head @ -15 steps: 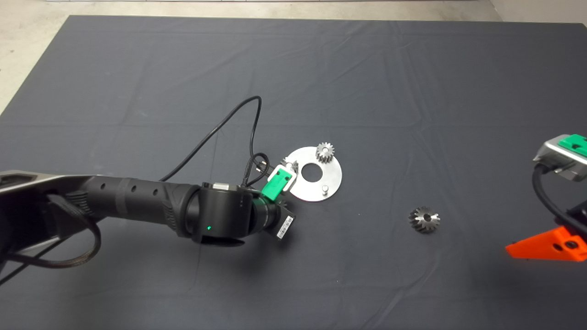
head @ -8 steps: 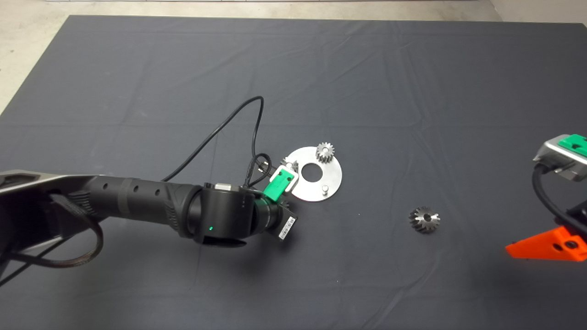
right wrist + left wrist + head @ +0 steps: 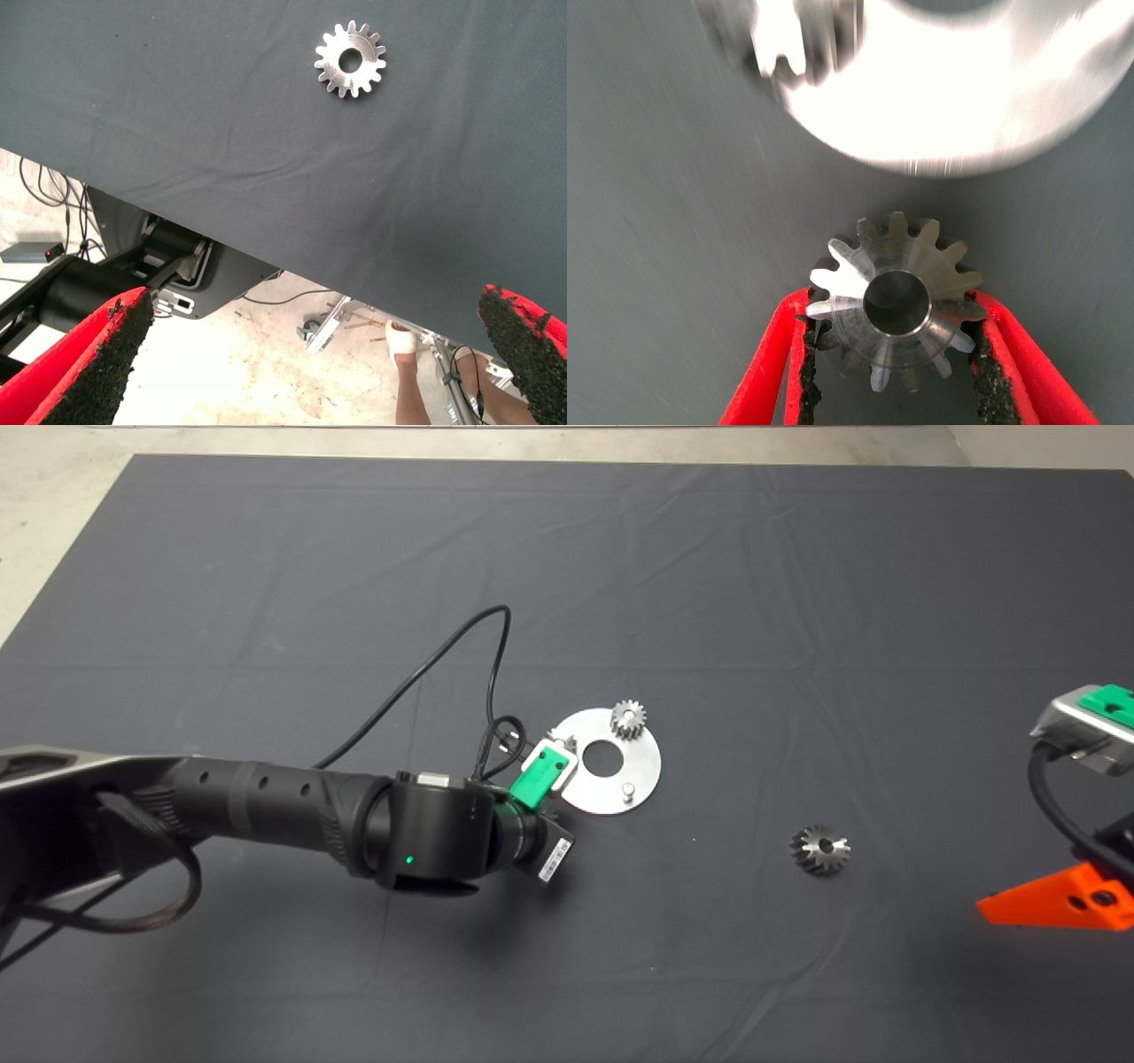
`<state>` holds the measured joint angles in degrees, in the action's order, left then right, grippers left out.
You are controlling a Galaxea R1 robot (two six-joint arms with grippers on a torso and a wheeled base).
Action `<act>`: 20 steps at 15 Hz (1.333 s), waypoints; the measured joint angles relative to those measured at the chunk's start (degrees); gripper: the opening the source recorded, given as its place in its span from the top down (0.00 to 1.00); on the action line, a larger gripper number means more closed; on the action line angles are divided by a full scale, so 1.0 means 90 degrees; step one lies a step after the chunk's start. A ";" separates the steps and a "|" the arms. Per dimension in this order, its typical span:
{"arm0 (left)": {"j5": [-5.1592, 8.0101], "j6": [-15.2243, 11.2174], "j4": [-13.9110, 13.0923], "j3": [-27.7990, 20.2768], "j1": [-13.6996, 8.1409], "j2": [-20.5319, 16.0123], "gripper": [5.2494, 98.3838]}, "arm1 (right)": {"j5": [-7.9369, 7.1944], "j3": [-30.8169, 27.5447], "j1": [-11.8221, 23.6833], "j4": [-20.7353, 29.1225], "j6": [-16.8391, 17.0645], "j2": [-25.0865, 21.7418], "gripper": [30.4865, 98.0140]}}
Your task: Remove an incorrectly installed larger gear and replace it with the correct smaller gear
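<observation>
Left claw (image 3: pixel 897 354) is clenched on my smaller gear (image 3: pixel 897 299) at the disc's (image 3: pixel 642 766) 8 o'clock edge, larger gear (image 3: pixel 820 849) loose on the surface (image 3: pixel 797 602) at 4 o'clock, right claw (image 3: pixel 323 354) parked, spread wide.

mat (image 3: pixel 797 558): dark grey
plate (image 3: pixel 642 766): bright silver
larger gear (image 3: pixel 820 849): dark grey steel
smaller gear (image 3: pixel 897 301): shiny silver
left gripper (image 3: pixel 897 354): red fingers (image 3: pixel 766 372), black pads
floor (image 3: pixel 53 478): pale beige
</observation>
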<state>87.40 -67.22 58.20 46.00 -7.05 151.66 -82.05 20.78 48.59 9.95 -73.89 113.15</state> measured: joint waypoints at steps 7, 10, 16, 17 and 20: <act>0.0039 -0.0255 -0.0552 -0.0003 -0.0637 0.0689 0.68 | -0.0003 0.0000 0.0000 0.0000 0.0000 -0.0026 0.02; 0.0052 -0.0328 -0.0674 -0.0003 -0.0822 0.1117 0.68 | 0.0003 0.0000 0.0000 0.0000 0.0000 -0.0068 0.02; 0.0028 -0.0398 -0.0850 0.0440 -0.0914 0.1704 0.69 | -0.0007 0.0000 0.0000 0.0003 0.0000 -0.0138 0.02; 0.0021 -0.0393 -0.0862 0.0585 -0.0912 0.1776 0.69 | -0.0005 0.0000 0.0000 0.0003 0.0000 -0.0138 0.02; 0.0023 -0.0368 -0.0878 0.0944 -0.0912 0.1809 0.69 | -0.0005 0.0000 0.0000 0.0003 -0.0001 -0.0138 0.02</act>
<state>87.60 -70.53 50.30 54.49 -15.26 167.94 -82.10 20.78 48.59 9.97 -73.90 111.91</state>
